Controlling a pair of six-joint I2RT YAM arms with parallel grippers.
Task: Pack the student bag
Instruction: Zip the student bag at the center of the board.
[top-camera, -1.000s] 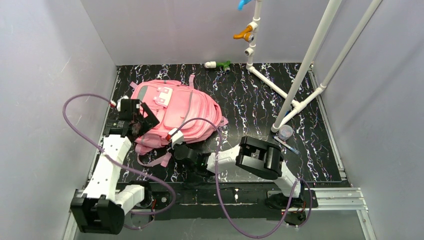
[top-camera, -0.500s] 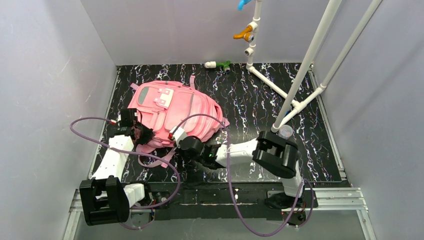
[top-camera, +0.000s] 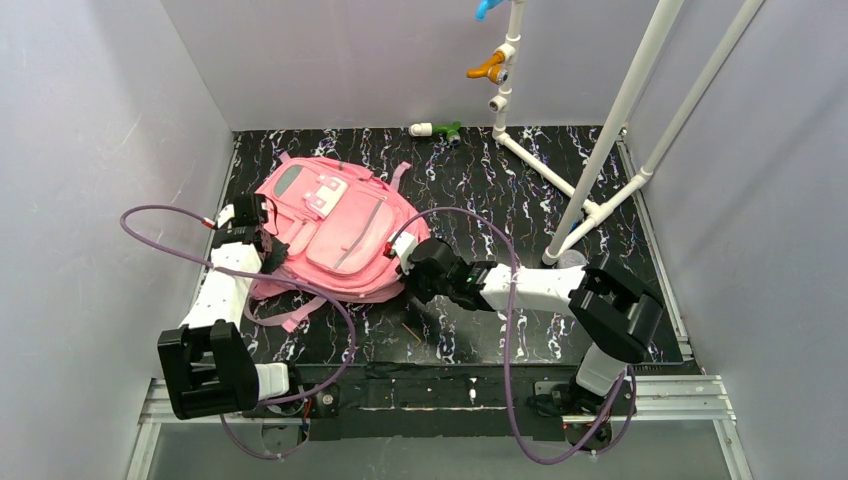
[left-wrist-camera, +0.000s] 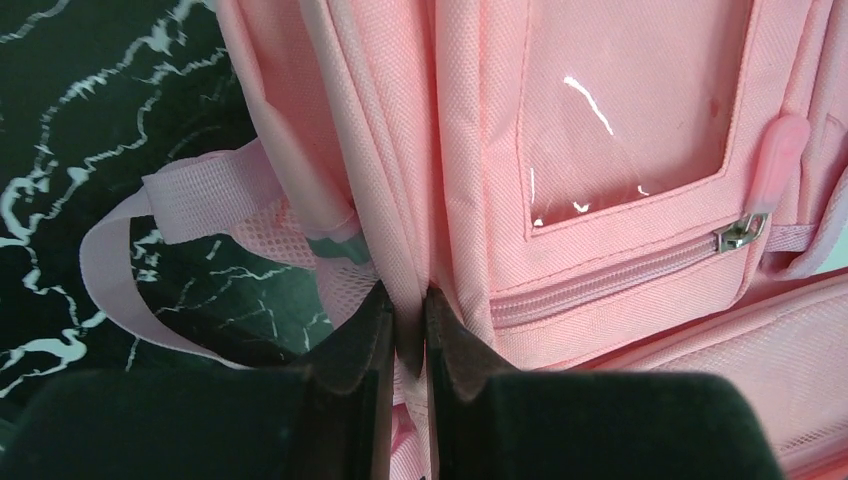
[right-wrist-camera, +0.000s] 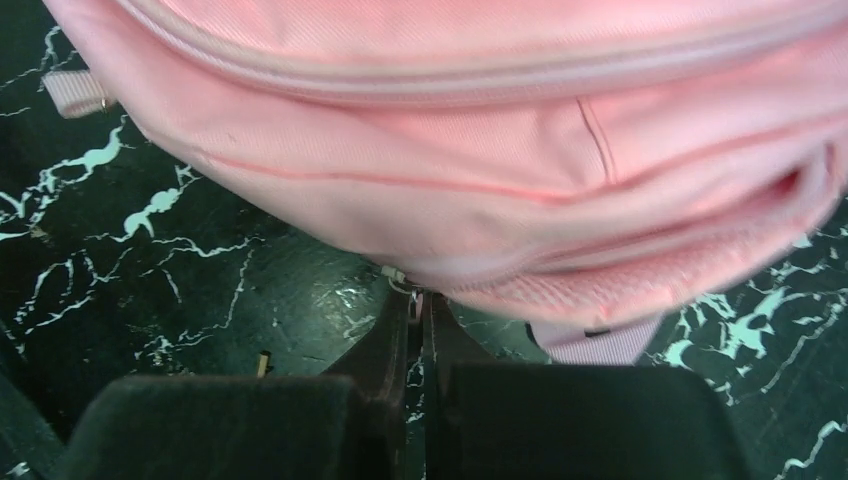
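The pink student bag (top-camera: 335, 235) lies flat on the black marbled table, front pocket up. My left gripper (top-camera: 266, 256) is at its left side, shut on a fold of pink fabric (left-wrist-camera: 405, 300) beside the clear window pocket (left-wrist-camera: 620, 120). A loose strap (left-wrist-camera: 130, 250) curls to the left of it. My right gripper (top-camera: 410, 264) is at the bag's right edge, its jaws pinched together on a small metal zipper pull (right-wrist-camera: 413, 296) under the bulging pink side (right-wrist-camera: 480, 190).
A white pipe frame (top-camera: 600, 150) rises at the right, with an orange valve (top-camera: 487, 68) and a green fitting (top-camera: 446, 128) near the back wall. A thin stick (top-camera: 411, 331) lies near the front edge. Grey walls close in on both sides.
My left gripper has closed on the bag's side fabric. The right arm has swung right and away from the front edge with the bag's edge, and the bag has turned and flattened.
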